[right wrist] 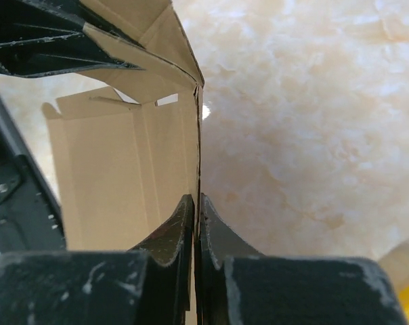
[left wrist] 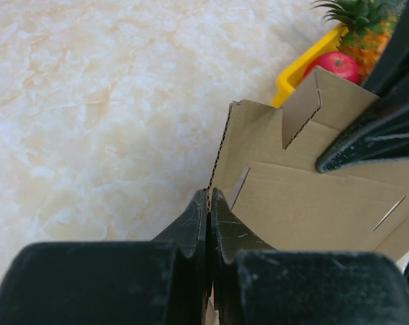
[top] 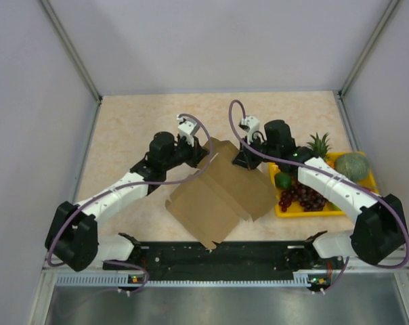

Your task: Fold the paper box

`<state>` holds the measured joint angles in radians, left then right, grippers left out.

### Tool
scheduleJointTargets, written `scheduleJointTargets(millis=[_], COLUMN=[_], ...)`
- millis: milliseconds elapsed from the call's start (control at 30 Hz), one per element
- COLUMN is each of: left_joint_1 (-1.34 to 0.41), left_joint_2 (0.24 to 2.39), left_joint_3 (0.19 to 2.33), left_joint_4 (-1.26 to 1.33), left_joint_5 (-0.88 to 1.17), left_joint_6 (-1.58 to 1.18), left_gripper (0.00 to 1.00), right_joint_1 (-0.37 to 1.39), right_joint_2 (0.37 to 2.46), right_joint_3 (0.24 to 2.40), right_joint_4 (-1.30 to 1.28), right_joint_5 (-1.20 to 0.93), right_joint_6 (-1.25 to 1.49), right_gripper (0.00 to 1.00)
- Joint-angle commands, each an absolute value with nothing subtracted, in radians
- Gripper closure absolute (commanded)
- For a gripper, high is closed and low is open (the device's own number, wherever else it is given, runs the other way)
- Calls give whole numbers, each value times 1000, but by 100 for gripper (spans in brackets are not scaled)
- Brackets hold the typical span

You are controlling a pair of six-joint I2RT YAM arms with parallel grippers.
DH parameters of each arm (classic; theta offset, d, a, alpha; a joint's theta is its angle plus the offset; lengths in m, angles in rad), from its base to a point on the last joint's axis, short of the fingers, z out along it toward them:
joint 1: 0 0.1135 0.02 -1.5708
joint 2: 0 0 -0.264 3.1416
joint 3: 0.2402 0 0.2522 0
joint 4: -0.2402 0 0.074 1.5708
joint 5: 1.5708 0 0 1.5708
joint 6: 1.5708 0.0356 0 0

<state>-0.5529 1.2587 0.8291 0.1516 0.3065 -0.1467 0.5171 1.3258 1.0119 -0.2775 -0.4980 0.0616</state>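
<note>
The paper box point(top: 221, 196), a plain brown cardboard die-cut sheet with slots and perforated creases, sat in the middle of the table point(top: 133, 125) between the two arms. Its near corner reached toward the black rail at the arm bases, and its far edge was raised. The left gripper point(left wrist: 209, 196) was clenched on the far-left edge of the cardboard, its fingers pressed together with the sheet's edge pinched between them. The right gripper point(right wrist: 196, 200) was likewise clamped on a thin upright panel at the far-right part of the box, with the sheet bent into an angle just beyond its fingertips. The two grippers stood near each other at the far side of the box. Just beside the box on the right lay a yellow tray point(top: 313, 214) holding a pineapple point(top: 319, 143), a green melon point(top: 353, 166), dark grapes point(top: 303, 196) and a red apple point(left wrist: 338, 66).
</note>
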Motion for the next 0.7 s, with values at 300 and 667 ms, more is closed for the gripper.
scheduleJointTargets(millis=[300, 667], left_joint_1=[-430, -333], left_joint_2=[1479, 1677], left_joint_3=[706, 753], left_joint_4=[646, 758], left_joint_5=[372, 664], left_joint_6=[-207, -192], left_gripper=[89, 65], right_joint_1=[560, 560], right_joint_2=[1454, 1519], right_joint_3=[962, 999], right_joint_4=[-152, -186], right_joint_5=[-278, -350], right_joint_6=[-61, -118], right_gripper=[100, 100])
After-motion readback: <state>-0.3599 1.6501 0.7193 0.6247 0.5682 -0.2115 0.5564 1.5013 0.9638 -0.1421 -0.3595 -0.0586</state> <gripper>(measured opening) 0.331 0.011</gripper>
